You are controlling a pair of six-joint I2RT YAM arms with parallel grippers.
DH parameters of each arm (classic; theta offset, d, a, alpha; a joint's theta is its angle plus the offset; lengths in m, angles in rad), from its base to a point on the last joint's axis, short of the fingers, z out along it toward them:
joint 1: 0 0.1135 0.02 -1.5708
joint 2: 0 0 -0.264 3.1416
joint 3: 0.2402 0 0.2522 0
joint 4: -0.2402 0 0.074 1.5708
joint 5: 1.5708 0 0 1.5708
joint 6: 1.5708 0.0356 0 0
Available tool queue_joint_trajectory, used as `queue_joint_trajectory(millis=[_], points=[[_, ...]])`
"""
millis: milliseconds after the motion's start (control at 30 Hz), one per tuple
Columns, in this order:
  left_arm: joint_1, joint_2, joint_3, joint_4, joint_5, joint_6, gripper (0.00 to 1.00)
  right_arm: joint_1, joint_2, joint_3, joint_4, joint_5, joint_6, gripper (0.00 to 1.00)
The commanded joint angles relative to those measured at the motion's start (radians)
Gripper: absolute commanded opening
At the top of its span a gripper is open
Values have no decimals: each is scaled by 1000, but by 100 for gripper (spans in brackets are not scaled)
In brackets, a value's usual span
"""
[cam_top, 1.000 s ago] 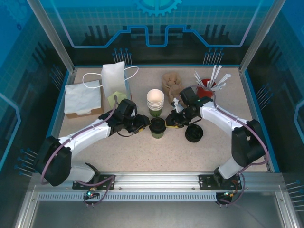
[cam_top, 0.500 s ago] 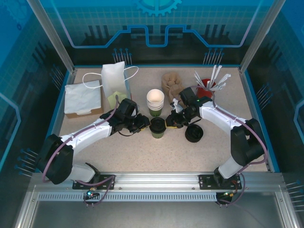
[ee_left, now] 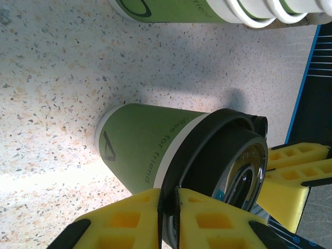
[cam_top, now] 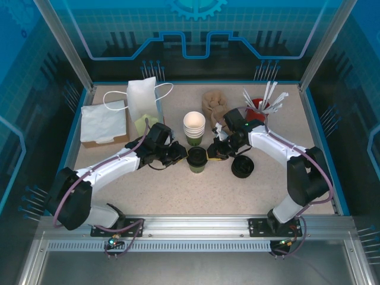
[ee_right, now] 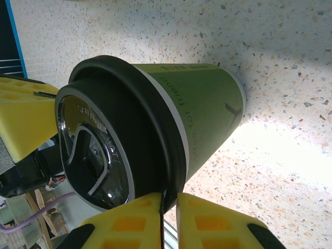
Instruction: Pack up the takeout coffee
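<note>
While the coffee [cam_top: 197, 159] stood upright mid-tabletop [cam_top: 178, 190], the left end effector [cam_top: 180, 153] and right end effector [cam_top: 215, 155] flanked it, equally near, each closed on its lid [ee_left: 207, 150] rim from its own side.

It looked like a robot test cell; aluminium posts [cam_top: 63, 44] and blue panels [cam_top: 196, 35] with a printed gear [cam_top: 198, 7] enclosed a speckled table [cam_top: 196, 190].
</note>
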Motion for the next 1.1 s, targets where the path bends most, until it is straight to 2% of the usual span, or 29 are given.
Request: queue_joint_trajectory(millis=[0,433,733,867,1067], points=[[8,42,-35,-73,-21,13,15,11,54,-17,-74,71,-29,14],[7,44,-65,-76,-22,7,15,31,105,-58,-108,139,-51,13],[7,27,-63,-60,-12,-4,15,32,65,-7,-64,76,-34,14],[8,21,-22,-63,-9,-1,23,31,18,1,13,21,-6,15],[7,15,39,-80,-10,7,31,24,-15,32,38,-21,2,19]])
